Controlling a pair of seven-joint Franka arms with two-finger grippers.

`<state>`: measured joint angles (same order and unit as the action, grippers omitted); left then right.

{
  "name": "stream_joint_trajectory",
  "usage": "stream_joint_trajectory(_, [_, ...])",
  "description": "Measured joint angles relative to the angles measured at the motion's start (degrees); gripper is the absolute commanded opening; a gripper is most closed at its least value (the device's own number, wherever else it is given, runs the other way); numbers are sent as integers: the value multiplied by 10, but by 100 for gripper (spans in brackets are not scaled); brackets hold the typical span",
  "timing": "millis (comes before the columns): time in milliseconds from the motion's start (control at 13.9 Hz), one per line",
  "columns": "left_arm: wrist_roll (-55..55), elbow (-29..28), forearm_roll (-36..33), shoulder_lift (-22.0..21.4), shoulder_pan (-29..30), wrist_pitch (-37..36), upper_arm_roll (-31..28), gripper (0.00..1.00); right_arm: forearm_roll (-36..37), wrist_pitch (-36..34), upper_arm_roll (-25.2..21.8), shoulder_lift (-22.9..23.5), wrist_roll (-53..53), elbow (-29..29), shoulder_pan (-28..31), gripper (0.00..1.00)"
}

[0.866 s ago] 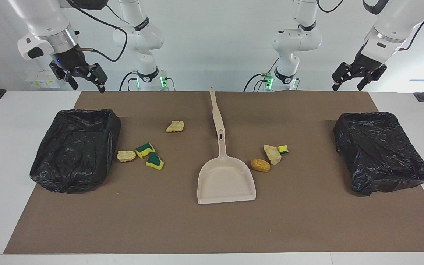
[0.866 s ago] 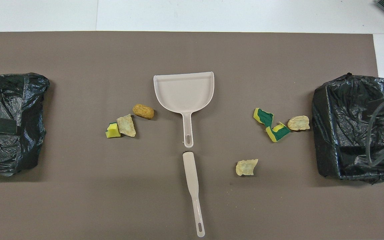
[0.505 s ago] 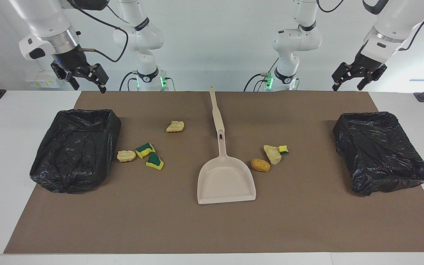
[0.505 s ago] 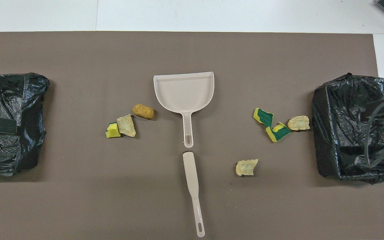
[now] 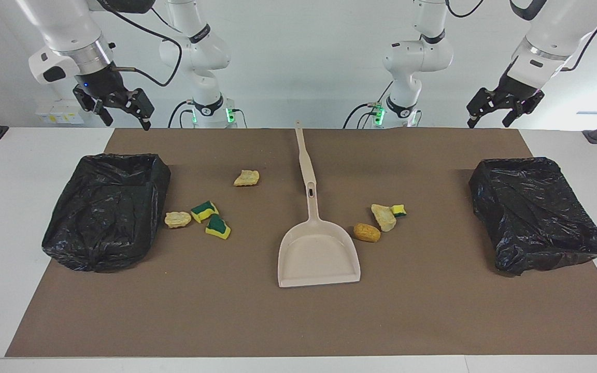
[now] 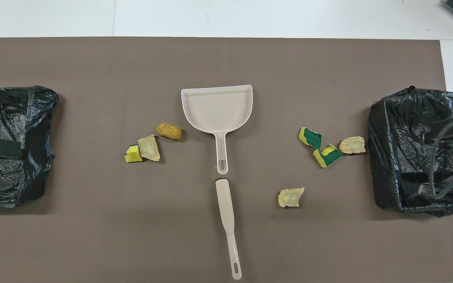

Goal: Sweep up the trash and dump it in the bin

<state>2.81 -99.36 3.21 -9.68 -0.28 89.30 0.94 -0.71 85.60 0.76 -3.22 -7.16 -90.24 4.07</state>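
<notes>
Seven scraps of trash are seen lying loose on the brown mat (image 5: 298,321), none yet collected. Toward the left arm's end, an orange-brown lump (image 5: 367,232), a pale tan chunk (image 5: 384,217) and a small yellow-and-green sponge piece (image 5: 398,210) are grouped just beside the dustpan (image 5: 318,254). Toward the right arm's end, two sponge pieces (image 5: 211,218) and a tan chunk (image 5: 178,219) lie near the open bin (image 5: 109,207), and another tan chunk (image 5: 246,177) lies apart, nearer to the robots. The dustpan is set flat at the middle of the mat, empty, its handle pointed toward the robots. A flat scraper (image 6: 227,228) is laid in line with that handle, nearer to the robots, its tip just short of the handle's end. A second bin (image 5: 534,212) lined with black plastic stands at the left arm's end of the table. The right gripper (image 5: 119,111) is held up over the table edge by its bin, with fingers spread and nothing between them; the left gripper (image 5: 495,113) is likewise raised by the other bin, parted and empty. Judged from this layout, the task is at its very start: neither tool has been picked up, nothing has been swept, and the grasping, sweeping and dumping are all left to do.
</notes>
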Motion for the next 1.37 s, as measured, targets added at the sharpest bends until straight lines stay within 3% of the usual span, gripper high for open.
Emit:
stream_joint_trajectory(505, [15,-17,2,-1,-32,-1,11,100,0,0,1,-2,0,-10,0,100])
stream_joint_trajectory(1082, [98,-68,3,-16,-148,1,15,100,0,1,3,0,0,-23,-18,100])
stream_joint_trajectory(1371, [194,-112,6,-18,-222,61,15,100,0,10,4,33,1,-21,-45,100])
